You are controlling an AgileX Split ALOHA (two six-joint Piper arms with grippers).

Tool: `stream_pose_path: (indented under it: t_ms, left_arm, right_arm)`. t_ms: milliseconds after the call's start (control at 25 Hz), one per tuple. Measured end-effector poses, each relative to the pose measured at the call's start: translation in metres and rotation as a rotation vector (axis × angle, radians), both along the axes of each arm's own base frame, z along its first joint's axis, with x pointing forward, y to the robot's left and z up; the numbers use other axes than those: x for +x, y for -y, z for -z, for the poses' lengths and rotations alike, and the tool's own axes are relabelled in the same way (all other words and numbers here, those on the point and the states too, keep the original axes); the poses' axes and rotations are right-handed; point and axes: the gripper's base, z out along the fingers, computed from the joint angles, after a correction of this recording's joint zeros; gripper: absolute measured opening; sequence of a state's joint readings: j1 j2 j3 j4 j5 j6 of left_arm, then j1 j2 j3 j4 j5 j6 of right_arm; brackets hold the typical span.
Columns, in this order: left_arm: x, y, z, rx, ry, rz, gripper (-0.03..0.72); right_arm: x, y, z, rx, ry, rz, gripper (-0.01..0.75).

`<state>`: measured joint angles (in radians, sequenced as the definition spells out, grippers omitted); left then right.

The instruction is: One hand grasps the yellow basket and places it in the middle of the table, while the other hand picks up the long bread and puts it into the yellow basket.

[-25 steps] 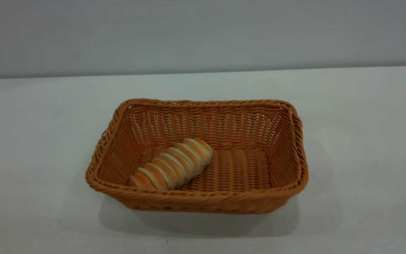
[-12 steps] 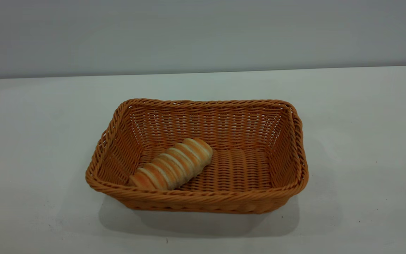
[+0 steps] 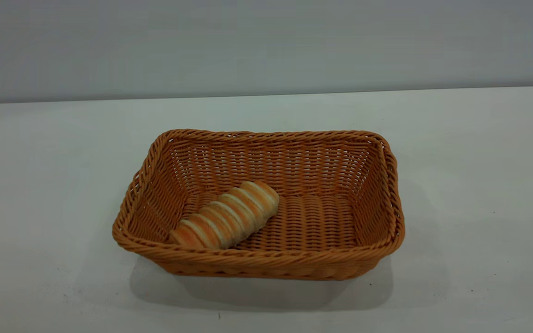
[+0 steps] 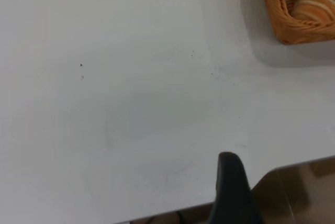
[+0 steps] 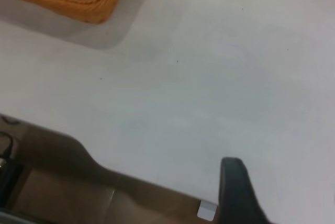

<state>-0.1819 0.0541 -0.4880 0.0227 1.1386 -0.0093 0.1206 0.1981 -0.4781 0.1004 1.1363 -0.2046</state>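
**Bread lies in the basket, both arms parked off at the table's edges**

The long bread lies slanted on the floor of the yellow basket, in its left half, one end against the near wall. The basket stands mid-table. The left gripper hangs over the table's edge, well apart from the basket's corner; the right gripper likewise. Only one dark finger of each shows, so their spread cannot be told.

The exterior camera faces the basket from above, at a slant. Both wrist cameras look down from table edges, each sharing a basket corner.
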Motion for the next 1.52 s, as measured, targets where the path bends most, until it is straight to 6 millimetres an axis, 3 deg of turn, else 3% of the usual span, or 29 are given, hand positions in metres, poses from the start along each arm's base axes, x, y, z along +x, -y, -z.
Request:
stream_pose_path:
  t_ms: [240,520,1520]
  left_arm:
    - [-0.004,-0.001,0.000,0.000,0.033,-0.004,0.536]
    - [-0.011,0.001,0.001,-0.002,0.076,-0.154,0.536]
    - [-0.011,0.001,0.001,-0.001,0.076,-0.163,0.536]
  right_arm:
    - [-0.008,0.001,-0.001,0.007,0.059,0.025,0.481]
    - [-0.030,0.003,-0.001,0.018,0.212,0.081,0.481]
    - [-0.030,0.003,-0.001,0.018,0.213,0.082,0.481]
